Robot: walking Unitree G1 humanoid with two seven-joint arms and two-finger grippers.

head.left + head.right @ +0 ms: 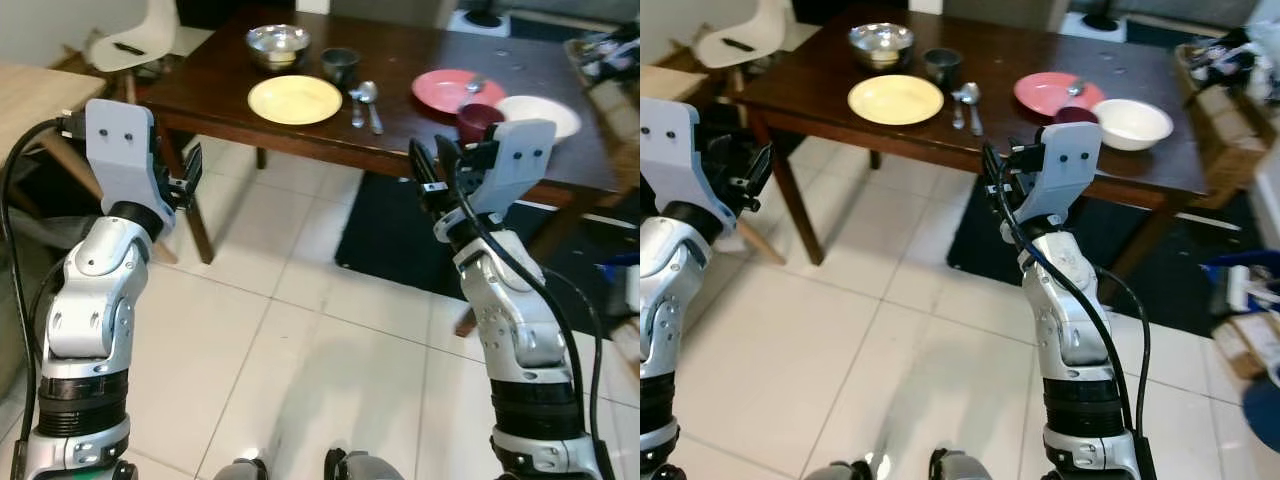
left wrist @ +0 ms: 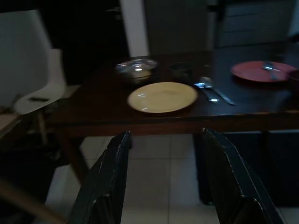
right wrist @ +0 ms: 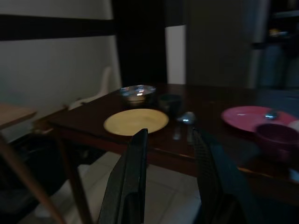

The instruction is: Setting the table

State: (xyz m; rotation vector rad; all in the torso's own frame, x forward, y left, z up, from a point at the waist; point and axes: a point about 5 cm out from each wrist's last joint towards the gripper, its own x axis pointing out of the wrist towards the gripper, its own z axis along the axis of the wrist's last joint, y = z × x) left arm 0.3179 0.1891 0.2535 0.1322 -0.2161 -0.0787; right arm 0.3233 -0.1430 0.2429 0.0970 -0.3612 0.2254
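Dark wooden table [image 1: 420,60] partly set, yellow plate [image 1: 295,99] beside spoons [image 1: 366,101]; my left gripper [image 2: 163,182] and right gripper [image 3: 170,179] approach it, fingers apart, empty.

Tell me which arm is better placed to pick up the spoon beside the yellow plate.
Probably right. The spoon lies right of the yellow plate, and the right gripper, open, is raised nearer its side of the table. The left gripper, also open, sits near the table's left corner.
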